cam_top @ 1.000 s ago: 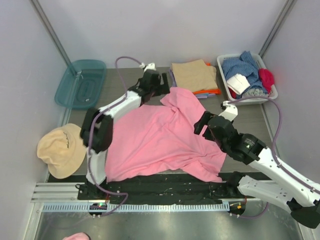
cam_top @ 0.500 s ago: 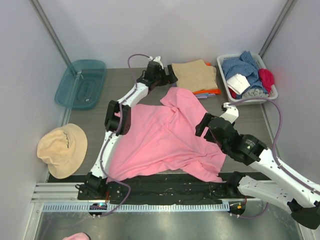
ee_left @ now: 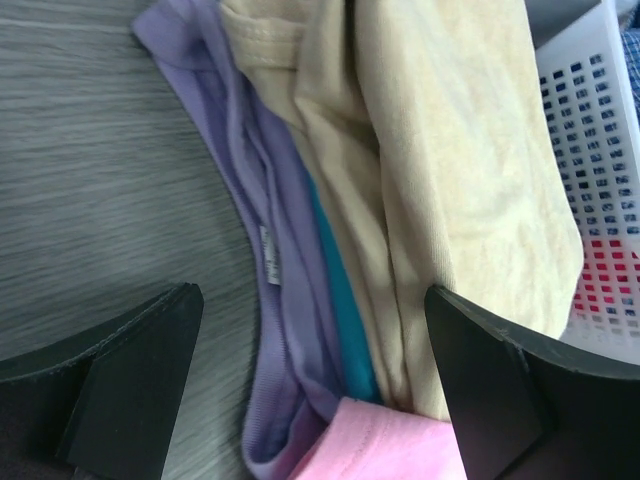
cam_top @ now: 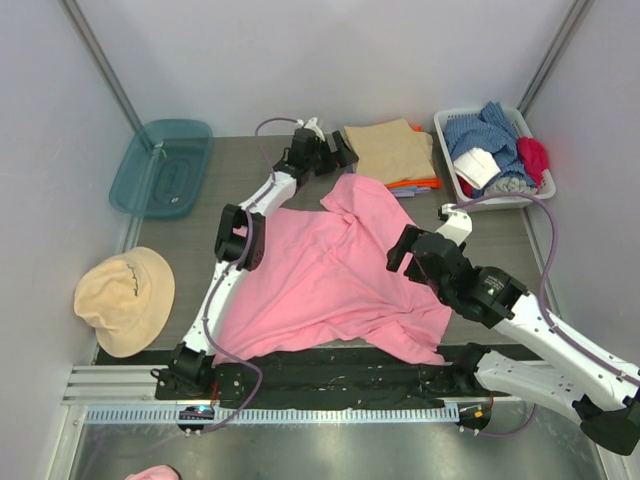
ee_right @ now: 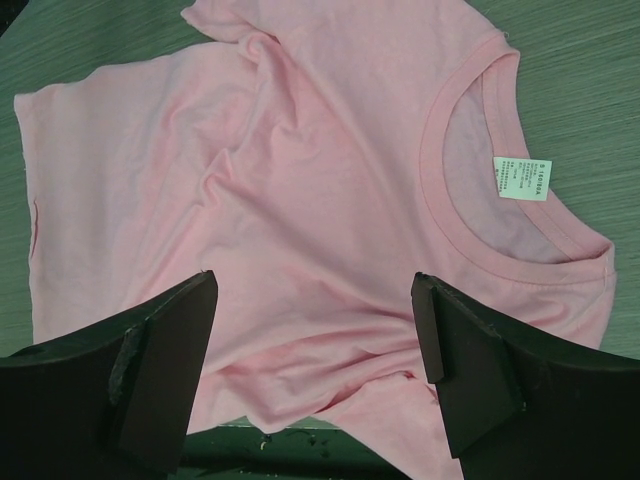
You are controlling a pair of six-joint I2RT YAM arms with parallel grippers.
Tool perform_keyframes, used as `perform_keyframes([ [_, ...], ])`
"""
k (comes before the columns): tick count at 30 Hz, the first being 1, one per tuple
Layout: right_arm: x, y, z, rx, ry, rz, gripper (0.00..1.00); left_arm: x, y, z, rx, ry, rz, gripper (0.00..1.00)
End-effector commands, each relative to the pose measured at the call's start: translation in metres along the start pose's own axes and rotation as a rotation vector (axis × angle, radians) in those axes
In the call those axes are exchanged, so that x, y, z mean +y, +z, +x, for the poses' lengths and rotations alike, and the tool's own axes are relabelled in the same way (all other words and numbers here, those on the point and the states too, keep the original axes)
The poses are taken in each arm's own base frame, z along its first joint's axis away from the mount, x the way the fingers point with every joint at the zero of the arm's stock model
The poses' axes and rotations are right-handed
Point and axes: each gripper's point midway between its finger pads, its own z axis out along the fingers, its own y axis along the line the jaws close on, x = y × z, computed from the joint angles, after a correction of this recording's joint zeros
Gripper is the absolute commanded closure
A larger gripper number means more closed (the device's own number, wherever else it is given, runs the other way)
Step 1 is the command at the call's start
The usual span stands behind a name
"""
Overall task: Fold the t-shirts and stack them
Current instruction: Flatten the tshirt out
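My left claw stands wide with nothing in it, low over the table at the left edge of the stack of folded shirts. Between its fingers I see the lilac shirt at the bottom, a teal layer above it, and the tan shirt on top, close to my right-hand finger. An orange shirt peeks out along the stack's near edge.

My right claw is also spread wide and empty, hovering over the pink t-shirt. The collar and its white label lie beyond my right-hand finger. That shirt is spread out unfolded and rumpled in the middle of the table, one sleeve reaching the stack, its near right corner lapping the black rail.

Farther out, a white basket of clothes sits right of the stack, a teal tub far left, and a tan hat near left.
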Motion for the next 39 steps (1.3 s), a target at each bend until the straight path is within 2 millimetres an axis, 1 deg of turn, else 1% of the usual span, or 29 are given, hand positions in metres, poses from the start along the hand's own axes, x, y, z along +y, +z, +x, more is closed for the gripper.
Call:
perform_keyframes([
  [1,0.004,0.003,-0.004,-0.027,0.009,-0.011,0.13,-0.023,0.008,0.026,0.051,-0.009,0.076,0.00],
  [2,0.004,0.003,-0.004,-0.028,0.010,-0.009,0.13,-0.027,0.010,0.034,0.064,-0.006,0.080,0.00],
  [4,0.003,0.003,-0.004,-0.028,0.011,-0.007,0.12,-0.030,0.012,0.039,0.069,-0.004,0.085,0.00],
  [5,0.003,0.002,-0.006,-0.035,0.016,-0.008,0.12,-0.030,0.014,0.045,0.076,-0.010,0.084,0.00],
  [10,0.001,0.000,-0.006,-0.037,0.017,-0.008,0.12,-0.038,0.019,0.047,0.065,-0.028,0.105,0.00],
  [14,-0.001,0.000,-0.006,-0.038,0.017,-0.002,0.11,-0.041,0.022,0.057,0.084,-0.062,0.115,0.00],
  [15,-0.001,-0.001,-0.007,-0.042,0.020,-0.002,0.11,-0.043,0.024,0.057,0.074,-0.075,0.131,0.00],
  [18,-0.002,-0.002,-0.009,-0.047,0.021,0.003,0.11,-0.041,0.026,0.056,0.064,-0.105,0.135,0.01],
  [20,-0.003,-0.003,-0.010,-0.052,0.020,0.007,0.11,-0.041,0.028,0.055,0.056,-0.114,0.139,0.12],
  [21,-0.003,-0.003,-0.011,-0.054,0.021,0.007,0.11,-0.039,0.028,0.055,0.055,-0.122,0.137,0.27],
  [22,-0.005,-0.004,-0.012,-0.060,0.021,0.010,0.10,-0.037,0.029,0.056,0.056,-0.135,0.136,0.34],
  [26,-0.007,-0.005,-0.012,-0.063,0.019,0.018,0.09,-0.028,0.029,0.051,0.047,-0.175,0.139,0.59],
  [27,-0.007,-0.004,-0.012,-0.064,0.019,0.019,0.09,-0.025,0.029,0.051,0.046,-0.181,0.137,0.72],
  [29,-0.008,-0.004,-0.012,-0.062,0.021,0.021,0.09,-0.021,0.029,0.046,0.038,-0.192,0.131,0.86],
  [30,-0.008,-0.004,-0.010,-0.059,0.016,0.022,0.09,-0.020,0.028,0.045,0.035,-0.191,0.129,0.95],
  [31,-0.008,-0.003,-0.010,-0.059,0.017,0.022,0.09,-0.016,0.028,0.046,0.038,-0.194,0.120,0.98],
  [32,-0.009,-0.003,-0.010,-0.058,0.015,0.023,0.09,-0.014,0.024,0.037,0.028,-0.193,0.118,1.00],
  [33,-0.009,-0.003,-0.009,-0.059,0.016,0.027,0.09,-0.012,0.021,0.035,0.033,-0.196,0.118,1.00],
  [34,-0.010,-0.002,-0.007,-0.054,0.014,0.029,0.09,0.000,0.018,0.034,0.037,-0.205,0.097,1.00],
  [35,-0.010,-0.001,-0.007,-0.054,0.015,0.030,0.09,-0.004,0.012,0.023,0.025,-0.188,0.103,1.00],
  [36,-0.010,0.000,-0.005,-0.048,0.016,0.031,0.09,-0.003,0.007,0.019,0.023,-0.180,0.098,1.00],
  [37,-0.009,0.000,-0.004,-0.047,0.017,0.027,0.09,0.011,0.003,0.021,0.033,-0.182,0.070,1.00],
  [38,-0.009,0.001,-0.003,-0.045,0.019,0.025,0.09,0.016,-0.001,0.017,0.028,-0.165,0.060,1.00],
  [39,-0.008,0.002,-0.002,-0.042,0.020,0.021,0.09,0.013,-0.008,0.007,0.019,-0.155,0.061,1.00],
])
